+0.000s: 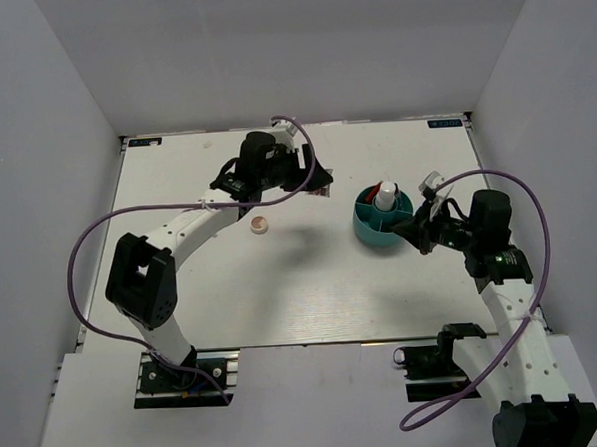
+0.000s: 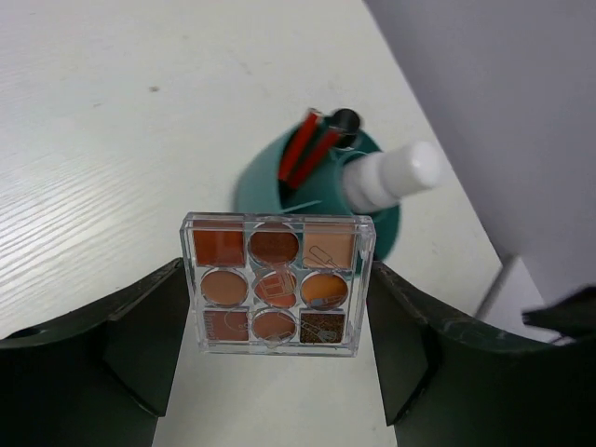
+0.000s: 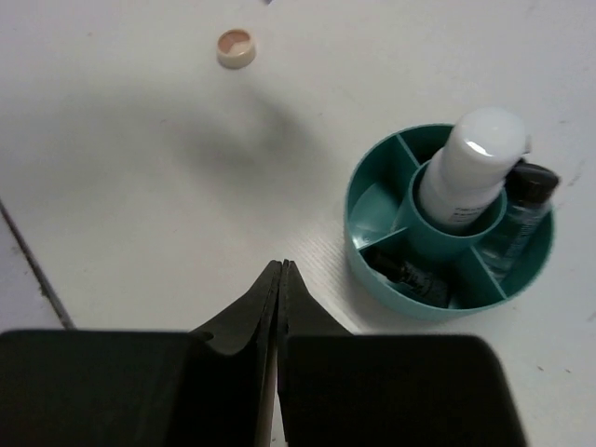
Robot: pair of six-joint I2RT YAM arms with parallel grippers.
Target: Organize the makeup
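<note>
A square clear palette (image 2: 275,284) of orange and brown shades sits between the fingers of my left gripper (image 2: 277,312), which touch both its sides; the gripper (image 1: 316,180) is left of the tub. The teal divided tub (image 1: 371,230) holds a white bottle (image 1: 385,194), red-and-black tubes (image 2: 307,154) and dark items (image 3: 410,275). Farther left on the table lies a round beige compact (image 1: 260,223), also visible in the right wrist view as the compact (image 3: 236,48). My right gripper (image 3: 281,265) is shut and empty, just right of the tub (image 3: 372,270) in the top view.
White walls enclose the table on three sides. The left arm (image 1: 179,235) arches across the left half of the table, trailing a purple cable (image 1: 89,244). The right arm (image 1: 495,243) stands along the right edge.
</note>
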